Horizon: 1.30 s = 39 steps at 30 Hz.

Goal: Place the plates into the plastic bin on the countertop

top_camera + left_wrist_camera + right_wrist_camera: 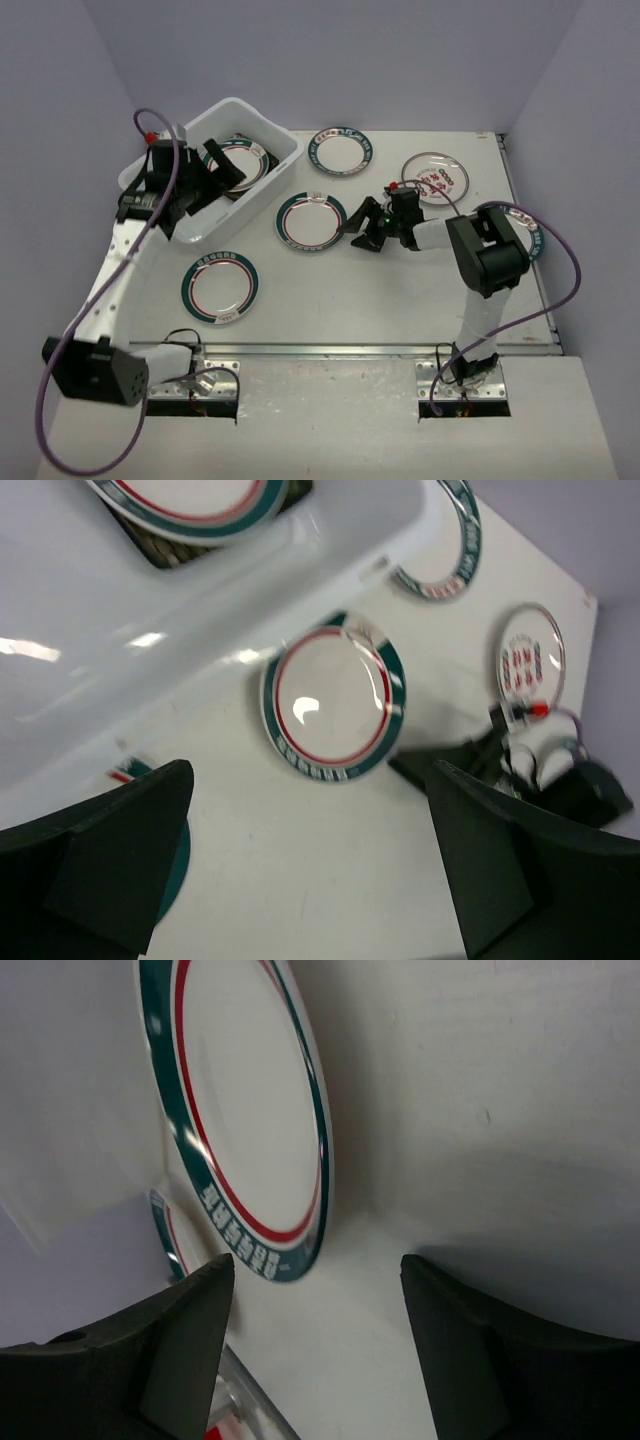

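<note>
The white plastic bin stands at the back left and holds a ringed plate lying on a black square plate. My left gripper hangs open and empty over the bin's near wall. My right gripper is open and empty, low on the countertop, just right of the middle ringed plate, which shows at the upper left of the right wrist view. More plates lie loose: a ringed one at the back, a red-character one at the back right and a ringed one in front.
Another plate lies at the right edge, partly under my right arm. A metal rail runs along the near edge. Purple cables loop from both arms. The left wrist view shows the middle plate and my right gripper beyond it.
</note>
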Tool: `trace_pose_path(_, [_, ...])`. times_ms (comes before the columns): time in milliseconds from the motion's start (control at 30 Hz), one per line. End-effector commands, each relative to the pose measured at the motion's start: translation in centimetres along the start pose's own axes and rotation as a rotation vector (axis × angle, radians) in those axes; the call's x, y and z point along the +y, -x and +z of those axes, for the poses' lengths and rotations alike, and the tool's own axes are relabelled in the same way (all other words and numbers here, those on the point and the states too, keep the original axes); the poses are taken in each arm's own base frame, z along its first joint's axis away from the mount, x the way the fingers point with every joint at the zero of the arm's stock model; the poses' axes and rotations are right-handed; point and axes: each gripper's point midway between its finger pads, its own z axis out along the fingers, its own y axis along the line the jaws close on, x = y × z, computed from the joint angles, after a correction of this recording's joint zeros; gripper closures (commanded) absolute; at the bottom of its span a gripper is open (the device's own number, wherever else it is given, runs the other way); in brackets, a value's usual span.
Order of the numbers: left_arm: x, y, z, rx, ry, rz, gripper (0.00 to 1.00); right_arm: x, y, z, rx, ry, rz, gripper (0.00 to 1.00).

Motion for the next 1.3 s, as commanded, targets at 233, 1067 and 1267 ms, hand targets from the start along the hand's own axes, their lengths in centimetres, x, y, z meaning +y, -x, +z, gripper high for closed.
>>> trace_pose_path(233, [9.0,-9.8,-6.2,0.101,0.152,0.119,0.00,-7.7,-1.2,4.4,0.007,-0.226,0.095,0.98])
trace_pose_path(1067, [-5.1,-17.4,-1.3,0.588,-0.720,0.165,0.27,13.2,-9.5,-17.3,0.321,0.352,-0.341,1.00])
trace_pose_path(1267, [-7.2,-17.6,-3.0,0.634,-0.845,0.183,0.62,15.1,-9.5,-17.4,0.298,0.393,-0.333,1.00])
